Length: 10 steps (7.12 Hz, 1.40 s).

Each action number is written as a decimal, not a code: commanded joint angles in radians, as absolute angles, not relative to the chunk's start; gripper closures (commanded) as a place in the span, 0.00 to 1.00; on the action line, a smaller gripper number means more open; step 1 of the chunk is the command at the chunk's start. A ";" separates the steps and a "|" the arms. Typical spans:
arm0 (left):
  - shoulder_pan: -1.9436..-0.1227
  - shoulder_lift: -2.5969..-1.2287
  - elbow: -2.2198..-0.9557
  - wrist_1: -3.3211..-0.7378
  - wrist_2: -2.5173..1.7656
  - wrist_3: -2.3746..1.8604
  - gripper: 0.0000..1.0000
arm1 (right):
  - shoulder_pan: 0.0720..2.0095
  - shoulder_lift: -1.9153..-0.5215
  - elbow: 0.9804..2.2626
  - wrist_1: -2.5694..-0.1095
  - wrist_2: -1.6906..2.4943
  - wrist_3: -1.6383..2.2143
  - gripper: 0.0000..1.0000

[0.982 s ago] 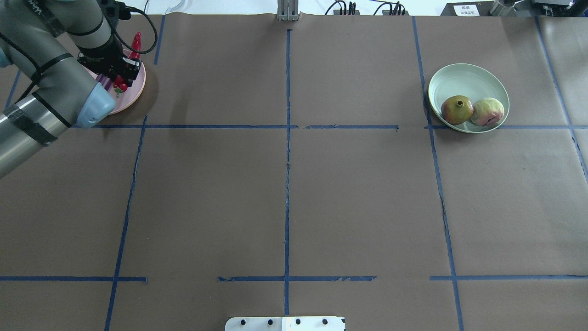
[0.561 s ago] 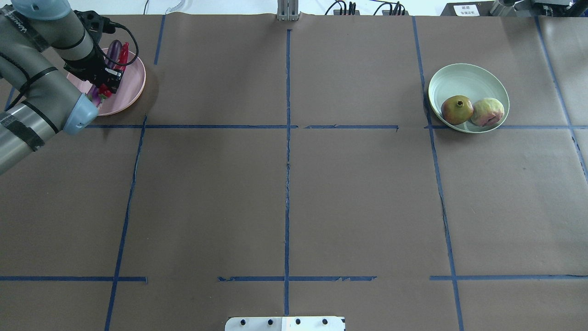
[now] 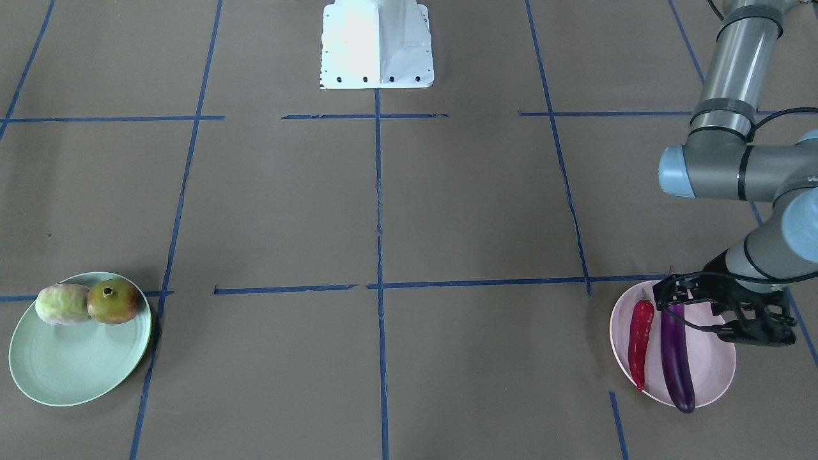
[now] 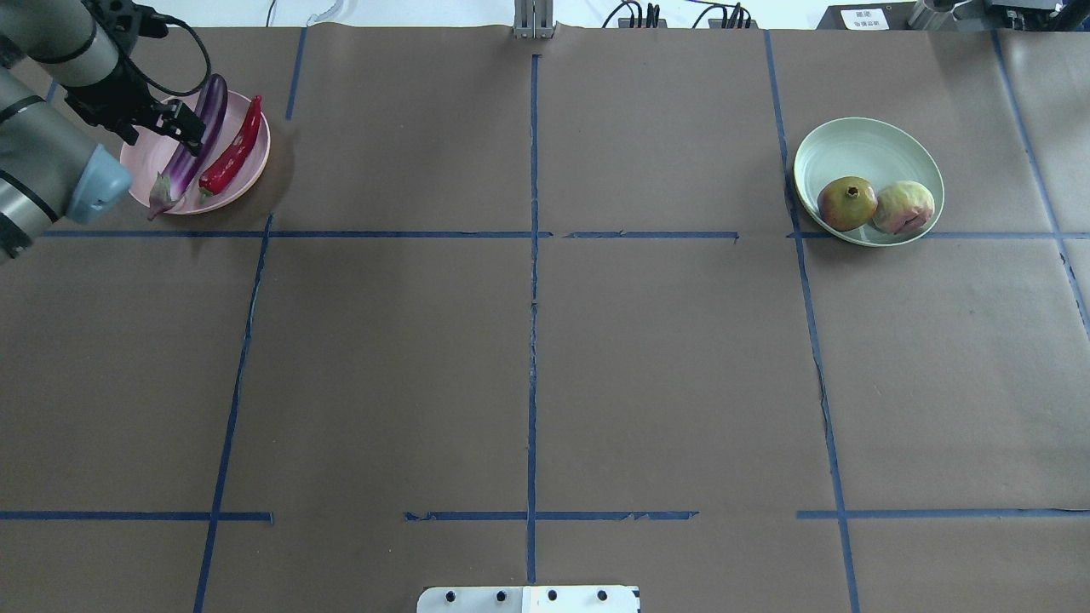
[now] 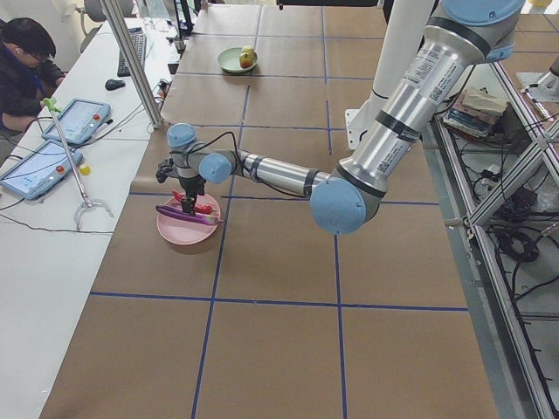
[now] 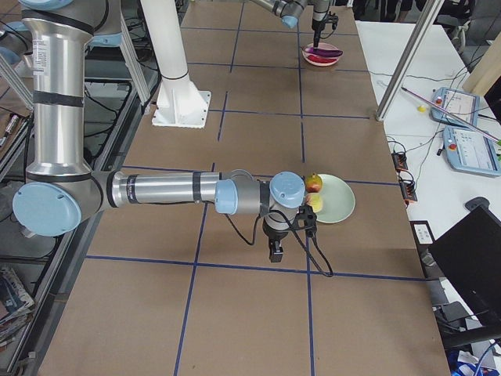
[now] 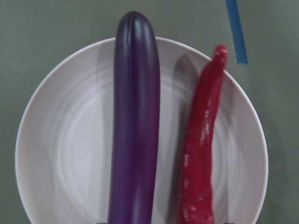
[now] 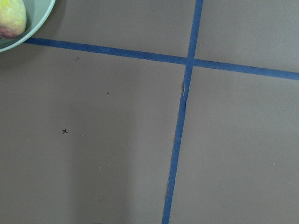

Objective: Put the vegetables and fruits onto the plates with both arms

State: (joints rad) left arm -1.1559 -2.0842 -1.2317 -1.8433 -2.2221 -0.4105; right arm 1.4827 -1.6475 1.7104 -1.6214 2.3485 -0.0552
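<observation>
The purple eggplant [image 4: 189, 149] and the red chili pepper [image 4: 230, 157] lie side by side on the pink plate [image 4: 251, 177] at the far left. My left gripper [image 4: 162, 128] hangs over the plate's left part, open and empty; it also shows in the front view [image 3: 709, 310]. The left wrist view shows the eggplant [image 7: 135, 121], the chili [image 7: 201, 149] and the plate [image 7: 60, 149] below. The pomegranate-like fruit [image 4: 846, 203] and the pale lumpy ball [image 4: 903, 207] rest on the mint plate [image 4: 851, 145]. My right gripper [image 6: 275, 252] shows only in the exterior right view, near that plate; it is open and empty.
The white base block [image 4: 528, 598] sits at the near edge. Blue tape lines cross the brown table cover. Cables and a metal post [image 4: 533, 21] stand at the far edge. An operator [image 5: 22, 70] sits at a side table with tablets.
My left gripper let go of the chili pepper, which now lies beside the eggplant on the pink plate. The left arm has drawn back to the left.
</observation>
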 commanded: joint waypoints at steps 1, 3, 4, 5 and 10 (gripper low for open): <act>-1.324 -1.991 -1.255 -1.839 -2.325 -0.129 0.00 | 1.482 -1.647 1.710 -1.621 2.349 -0.054 0.00; -1.493 -1.941 -1.268 -1.657 -2.332 0.170 0.00 | 1.483 -1.647 1.712 -1.621 2.349 -0.055 0.00; -1.550 -1.924 -1.310 -1.505 -2.324 0.234 0.00 | 1.483 -1.647 1.713 -1.621 2.349 -0.055 0.00; -1.609 -1.834 -1.348 -1.474 -2.330 0.285 0.00 | 1.483 -1.647 1.712 -1.621 2.349 -0.054 0.00; -1.615 -1.621 -1.638 -1.371 -2.333 0.164 0.00 | 1.483 -1.649 1.712 -1.621 2.349 -0.055 0.00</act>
